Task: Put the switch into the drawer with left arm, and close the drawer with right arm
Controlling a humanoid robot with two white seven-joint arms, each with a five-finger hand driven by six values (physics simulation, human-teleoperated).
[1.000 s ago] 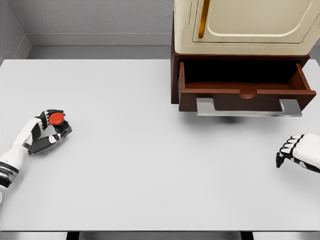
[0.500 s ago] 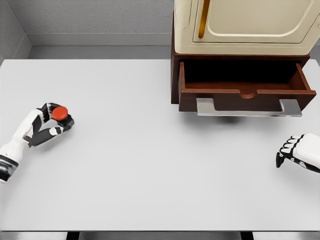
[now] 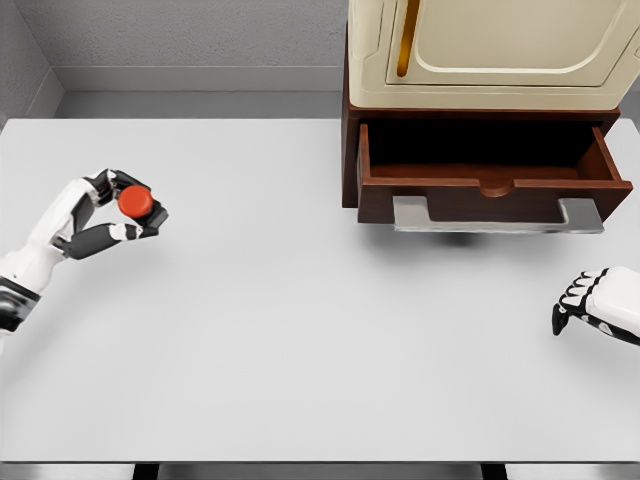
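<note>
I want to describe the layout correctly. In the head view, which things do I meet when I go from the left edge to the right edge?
left hand → switch, held in that hand → open drawer with its metal handle → right hand resting on the table.

The switch (image 3: 137, 202), red-topped on a dark base, is gripped in the left hand (image 3: 108, 215) over the table's (image 3: 300, 340) left side, well apart from the drawer (image 3: 490, 170). The drawer is pulled open under a cream cabinet (image 3: 490, 50), with a silver handle (image 3: 497, 216) on its front. The right hand (image 3: 597, 305) is seen at the right edge with fingers curled, nothing held.
</note>
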